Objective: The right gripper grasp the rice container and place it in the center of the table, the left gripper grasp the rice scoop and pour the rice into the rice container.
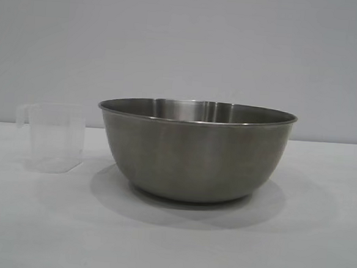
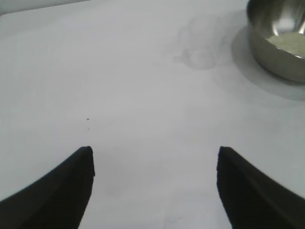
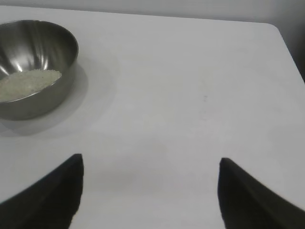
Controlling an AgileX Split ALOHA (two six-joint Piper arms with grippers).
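The left hand (image 2: 155,186) hangs over bare white desk (image 2: 119,95), its two dark fingers (image 2: 57,191) spread wide apart with nothing between them and nothing touching them. Ahead of it and off to one side stands the small translucent plastic measuring cup with a loop handle (image 2: 202,47), upright, and just beyond that the large round brushed stainless-steel bowl (image 2: 281,43), which holds a pale layer of off-white rice grains (image 2: 288,42).

The right hand (image 3: 150,191) is likewise wide open and empty over the desk, well apart from the bowl, which sits ahead of it to one side.

From outside the rig, the cup stands near the bowl, not touching.
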